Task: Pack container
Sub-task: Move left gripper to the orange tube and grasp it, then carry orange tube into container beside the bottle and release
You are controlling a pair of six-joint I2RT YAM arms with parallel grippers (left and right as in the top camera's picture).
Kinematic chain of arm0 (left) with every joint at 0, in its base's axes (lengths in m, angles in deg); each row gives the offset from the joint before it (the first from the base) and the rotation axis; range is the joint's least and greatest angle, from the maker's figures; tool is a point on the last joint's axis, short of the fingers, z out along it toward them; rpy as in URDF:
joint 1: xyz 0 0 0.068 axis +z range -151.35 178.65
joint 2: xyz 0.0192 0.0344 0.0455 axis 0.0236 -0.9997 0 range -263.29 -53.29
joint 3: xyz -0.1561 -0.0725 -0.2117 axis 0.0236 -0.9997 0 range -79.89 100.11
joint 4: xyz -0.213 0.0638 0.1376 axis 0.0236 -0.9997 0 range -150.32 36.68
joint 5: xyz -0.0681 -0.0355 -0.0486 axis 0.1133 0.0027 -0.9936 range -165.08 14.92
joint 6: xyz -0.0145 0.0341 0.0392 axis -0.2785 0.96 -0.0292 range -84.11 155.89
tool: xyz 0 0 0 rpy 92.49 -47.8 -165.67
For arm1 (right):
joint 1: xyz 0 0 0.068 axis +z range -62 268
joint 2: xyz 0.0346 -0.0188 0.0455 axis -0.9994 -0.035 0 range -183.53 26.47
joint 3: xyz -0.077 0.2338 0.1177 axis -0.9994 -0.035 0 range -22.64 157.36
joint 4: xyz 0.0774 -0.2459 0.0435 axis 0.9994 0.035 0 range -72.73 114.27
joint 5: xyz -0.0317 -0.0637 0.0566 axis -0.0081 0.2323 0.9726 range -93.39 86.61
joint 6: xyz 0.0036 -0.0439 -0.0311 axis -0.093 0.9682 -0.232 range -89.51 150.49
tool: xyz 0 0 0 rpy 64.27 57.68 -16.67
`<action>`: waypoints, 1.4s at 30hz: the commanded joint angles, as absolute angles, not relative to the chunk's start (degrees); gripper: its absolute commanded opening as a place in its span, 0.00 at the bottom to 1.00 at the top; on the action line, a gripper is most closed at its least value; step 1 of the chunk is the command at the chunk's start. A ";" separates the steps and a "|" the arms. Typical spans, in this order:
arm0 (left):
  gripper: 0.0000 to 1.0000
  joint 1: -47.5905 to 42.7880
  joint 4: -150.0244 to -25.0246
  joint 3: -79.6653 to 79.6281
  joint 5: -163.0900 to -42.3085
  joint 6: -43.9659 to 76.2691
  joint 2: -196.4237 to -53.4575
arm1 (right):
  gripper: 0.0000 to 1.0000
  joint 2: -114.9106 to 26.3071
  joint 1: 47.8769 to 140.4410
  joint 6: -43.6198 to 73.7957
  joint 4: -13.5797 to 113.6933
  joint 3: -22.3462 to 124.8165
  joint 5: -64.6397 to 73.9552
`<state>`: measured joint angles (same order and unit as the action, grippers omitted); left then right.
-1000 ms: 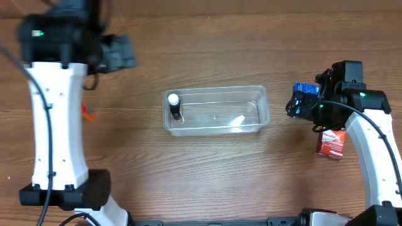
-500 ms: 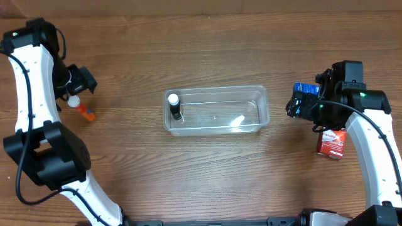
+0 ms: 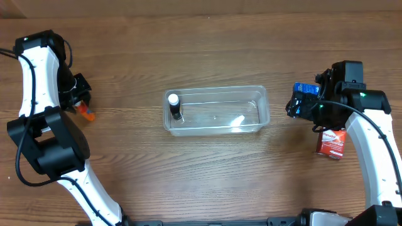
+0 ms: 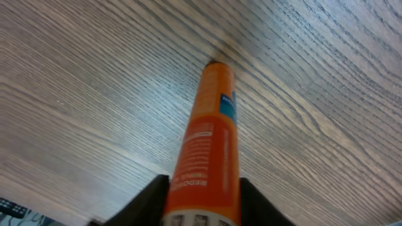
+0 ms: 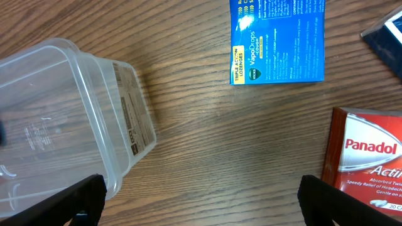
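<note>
The clear container [image 3: 217, 90] stands mid-table with a small white-capped dark bottle [image 3: 174, 107] upright in its left end. At the far left an orange tube [image 3: 88, 114] stands upright on the wood. My left gripper [image 3: 78, 95] is shut on it; in the left wrist view the tube [image 4: 210, 125] runs out from between the two black fingers [image 4: 151, 201]. My right gripper [image 3: 300, 107] hovers open and empty right of the container, whose corner [image 5: 94, 113] shows beside its left finger [image 5: 81, 201].
A blue lozenge box [image 3: 306, 89] [image 5: 279, 41] lies under the right arm, and a red Panadol box [image 3: 331, 143] [image 5: 370, 163] sits nearer the front. A dark blue packet [image 5: 386, 34] shows at the right wrist view's top right.
My left arm swung down to the orange tube and its jaws closed on it. The right arm, container and boxes have not moved.
</note>
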<state>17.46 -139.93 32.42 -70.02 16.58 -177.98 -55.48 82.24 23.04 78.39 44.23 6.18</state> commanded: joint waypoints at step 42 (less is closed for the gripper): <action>0.07 -26.52 -145.81 32.22 -77.32 11.31 -169.54 | 1.00 -55.37 81.91 23.44 78.48 46.00 5.67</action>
<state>-26.39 -146.33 32.15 -77.45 10.72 -166.59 -55.48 82.24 23.07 78.61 44.23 6.20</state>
